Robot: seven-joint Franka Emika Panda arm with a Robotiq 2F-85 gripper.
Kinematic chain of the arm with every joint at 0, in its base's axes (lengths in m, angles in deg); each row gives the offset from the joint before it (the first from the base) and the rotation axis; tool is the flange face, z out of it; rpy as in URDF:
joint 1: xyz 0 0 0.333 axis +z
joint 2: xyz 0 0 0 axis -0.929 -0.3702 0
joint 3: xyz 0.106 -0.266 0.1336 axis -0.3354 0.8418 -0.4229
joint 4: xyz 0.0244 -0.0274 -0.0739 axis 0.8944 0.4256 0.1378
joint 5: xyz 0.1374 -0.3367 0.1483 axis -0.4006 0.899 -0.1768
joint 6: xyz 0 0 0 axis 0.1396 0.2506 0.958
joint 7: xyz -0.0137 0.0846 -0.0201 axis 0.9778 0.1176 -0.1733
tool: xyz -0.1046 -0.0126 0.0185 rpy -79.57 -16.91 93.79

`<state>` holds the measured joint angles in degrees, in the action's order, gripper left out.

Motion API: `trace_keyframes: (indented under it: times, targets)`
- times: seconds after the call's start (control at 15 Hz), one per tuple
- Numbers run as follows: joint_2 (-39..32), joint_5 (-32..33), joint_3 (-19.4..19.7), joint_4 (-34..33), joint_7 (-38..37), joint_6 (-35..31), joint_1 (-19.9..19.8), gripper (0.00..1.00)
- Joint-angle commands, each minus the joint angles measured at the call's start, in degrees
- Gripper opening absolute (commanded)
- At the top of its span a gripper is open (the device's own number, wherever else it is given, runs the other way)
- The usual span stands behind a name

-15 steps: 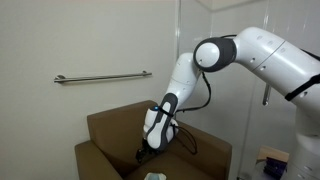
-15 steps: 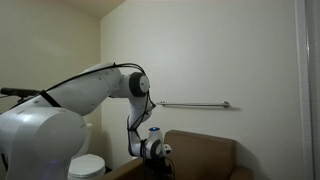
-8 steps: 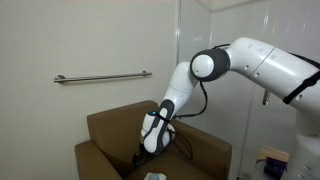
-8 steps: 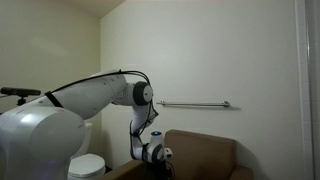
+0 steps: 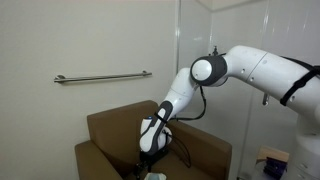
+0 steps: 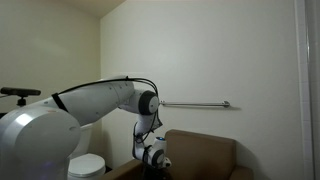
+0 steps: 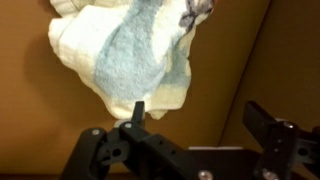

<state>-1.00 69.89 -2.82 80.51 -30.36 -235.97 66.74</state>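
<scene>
In the wrist view a crumpled cloth [image 7: 130, 55], cream with a pale blue patch, lies on the brown seat of an armchair [image 7: 225, 60]. My gripper [image 7: 195, 118] hangs just above the seat, open, nothing between its fingers. One fingertip [image 7: 137, 110] stands at the cloth's near edge; whether it touches I cannot tell. The other finger [image 7: 262, 122] is over bare brown cushion. In both exterior views the gripper [image 5: 148, 156] [image 6: 153, 168] is low over the armchair [image 5: 110, 130] [image 6: 205, 155]. A light scrap of the cloth [image 5: 153, 176] shows at the bottom edge.
A metal grab bar [image 5: 102, 76] [image 6: 195, 104] is fixed to the white wall above the armchair. The chair's backrest and armrests [image 5: 205, 150] enclose the seat. A white toilet [image 6: 85, 166] stands beside the chair. A small box [image 5: 270, 160] sits low at the side.
The arm has lowered the gripper a little further toward the seat; the elbow has dropped slightly. The jaws stay open.
</scene>
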Motion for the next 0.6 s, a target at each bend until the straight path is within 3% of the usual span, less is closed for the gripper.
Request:
trace_keyframes:
  times: [0.0, 0.2, 0.53]
  targets:
    - [-6.1, -4.1, 0.5, -6.5, 0.7, 6.1, -2.0, 1.0]
    - [-9.1, -6.8, 2.6, -10.4, -1.0, 9.5, -2.0, 1.0]
    - [-14.3, -6.2, 5.4, -20.1, -3.4, 16.6, 2.4, 1.0]
